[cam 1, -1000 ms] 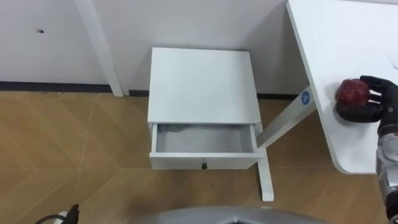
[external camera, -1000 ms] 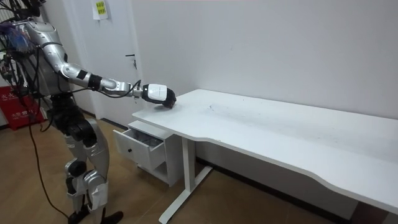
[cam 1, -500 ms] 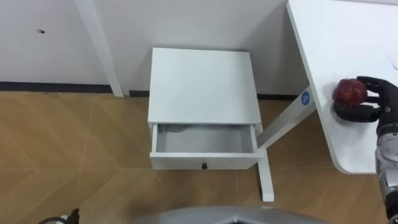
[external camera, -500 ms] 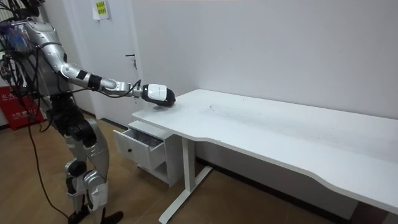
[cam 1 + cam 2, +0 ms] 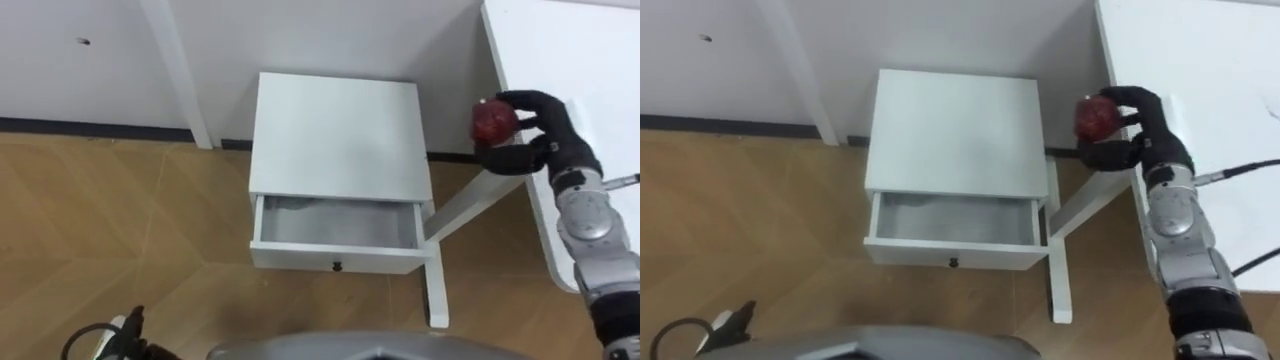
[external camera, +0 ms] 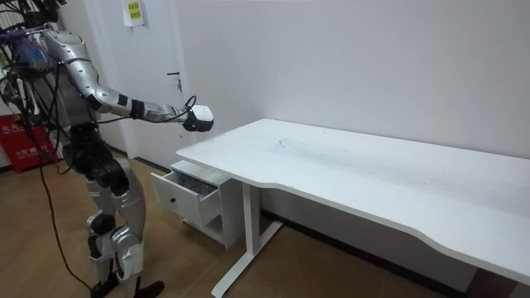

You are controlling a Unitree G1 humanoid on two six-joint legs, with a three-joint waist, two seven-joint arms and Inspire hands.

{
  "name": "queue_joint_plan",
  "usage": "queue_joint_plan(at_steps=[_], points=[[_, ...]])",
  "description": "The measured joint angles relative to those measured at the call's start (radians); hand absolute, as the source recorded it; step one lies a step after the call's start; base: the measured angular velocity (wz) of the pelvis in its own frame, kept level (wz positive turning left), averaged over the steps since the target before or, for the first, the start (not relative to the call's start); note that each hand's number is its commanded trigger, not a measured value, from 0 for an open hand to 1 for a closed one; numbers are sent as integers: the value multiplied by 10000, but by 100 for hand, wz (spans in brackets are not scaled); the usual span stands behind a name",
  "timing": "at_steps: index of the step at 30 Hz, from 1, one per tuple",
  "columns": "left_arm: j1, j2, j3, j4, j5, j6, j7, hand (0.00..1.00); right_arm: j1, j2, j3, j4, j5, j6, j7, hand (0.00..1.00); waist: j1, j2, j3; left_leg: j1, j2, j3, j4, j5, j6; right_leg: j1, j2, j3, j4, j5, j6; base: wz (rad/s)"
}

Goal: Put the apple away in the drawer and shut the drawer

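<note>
One apple (image 5: 493, 121), one white cabinet (image 5: 338, 130) with one open drawer (image 5: 338, 222), and one white table (image 5: 600, 60)

Black right hand (image 5: 545, 135) on a silver-grey segmented forearm, thin dark cable at the wrist

— What do we find standing on the floor (image 5: 120, 230)?

— We see a white cabinet (image 5: 340, 135) on the wood boards, its back to the wall. Just beside it, on the robot's right, we see the table leg (image 5: 470, 205), slanted, with its foot flat on the boards.

— And the table (image 5: 600, 40) itself?

— We see its white top start next to the cabinet. In the room view it runs long along the wall.

— Anything about the cabinet?

— Its drawer (image 5: 338, 225) stands pulled out towards us, a small dark knob on the front.
</note>
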Motion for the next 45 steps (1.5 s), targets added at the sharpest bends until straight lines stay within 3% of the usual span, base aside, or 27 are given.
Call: queue_joint_plan(at_steps=[4, 10, 17, 23, 28, 29, 30, 45], points=[[1, -14, -493, 8, 9, 5, -39, 0, 156, 168, 740, -973, -552, -11, 385, 100, 100, -5, -3, -55, -8, -165, -1, 0, -1, 58, -10, -190, -119, 7, -7, 10], [-6, -60, -756, 160, 14, 69, -148, 0, 193, 422, 1304, -945, -787, 8, 605, 100, 280, 55, 35, -160, -13, -284, 2, 0, -1, 33, -22, -365, -133, 7, -7, 7], [-59, -181, -757, 212, 27, 175, -437, 0, 393, 713, 1621, -938, -823, 221, 1056, 100, 457, 84, 39, -291, -17, -467, 17, 0, -1, 13, -28, -568, -149, 7, -7, 7], [-160, -221, -761, 209, 22, 218, -541, 0, 542, 929, 1661, -938, -1112, 220, 1316, 100, 507, 155, 3, -397, -24, -487, 29, 0, -1, -94, -33, -495, -142, 7, -7, 1], [-210, -225, -761, 208, 24, 241, -535, 0, 751, 968, 1762, -918, -1134, 387, 1411, 100, 509, 206, 25, -389, -25, -487, 22, 0, -1, -105, -34, -476, -142, 7, -7, 0], [-215, -228, -761, 208, 23, 240, -530, 0, 755, 968, 1807, -832, -1139, 401, 1415, 63, 493, 206, 26, -385, -24, -488, 23, 0, -1, -102, -34, -477, -142, 7, -7, 0], [-223, -233, -761, 207, 23, 239, -523, 0, 761, 968, 1821, -799, -1144, 407, 1419, 0, 489, 207, 26, -388, -24, -488, 22, 0, -1, -104, -35, -479, -142, 7, -7, 0], [-221, -355, -923, 22, 6, 131, -341, 0, 825, 1157, 2000, 89, -1173, 363, 1418, 0, 434, 207, 28, -527, -39, -664, 38, 1, -2, -169, -63, -723, -149, 7, -7, 3]])
